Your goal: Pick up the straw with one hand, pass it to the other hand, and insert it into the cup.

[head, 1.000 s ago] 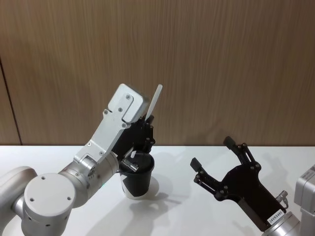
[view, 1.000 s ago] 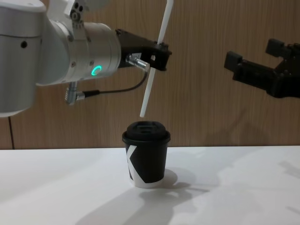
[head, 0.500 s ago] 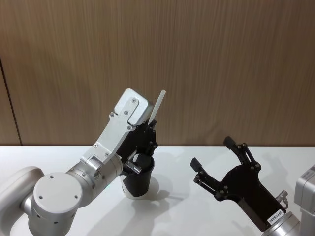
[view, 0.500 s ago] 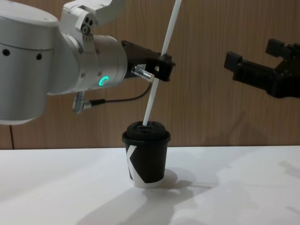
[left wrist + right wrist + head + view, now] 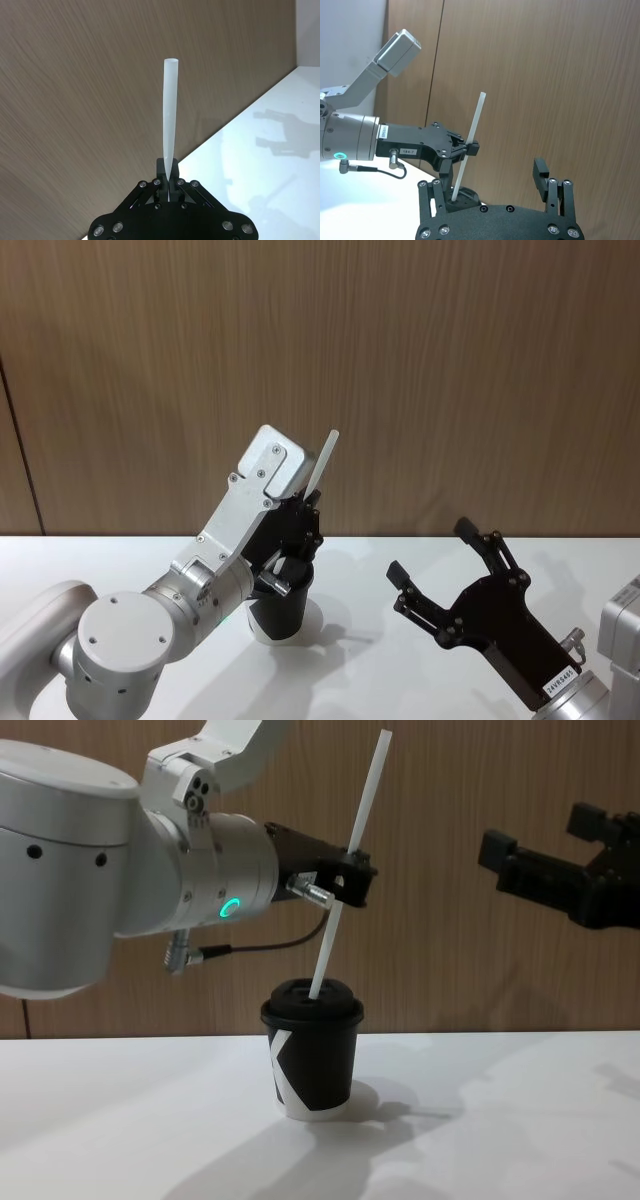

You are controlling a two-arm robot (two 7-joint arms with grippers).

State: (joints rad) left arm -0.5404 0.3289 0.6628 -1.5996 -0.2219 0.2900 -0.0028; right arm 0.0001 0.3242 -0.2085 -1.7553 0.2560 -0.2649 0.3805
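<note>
Straw (image 5: 368, 790), tilted, clamped in left gripper (image 5: 352, 878), tip at top of cup (image 5: 312, 1065) (right gripper (image 5: 431, 550) gaping, well apart)

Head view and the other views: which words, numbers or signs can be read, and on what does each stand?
"24VRS485": white sticker at the base of the right gripper.
Small label on the left gripper, which holds the straw: "184-7".
White angular mark on the cup: a sign, no letters.
</note>
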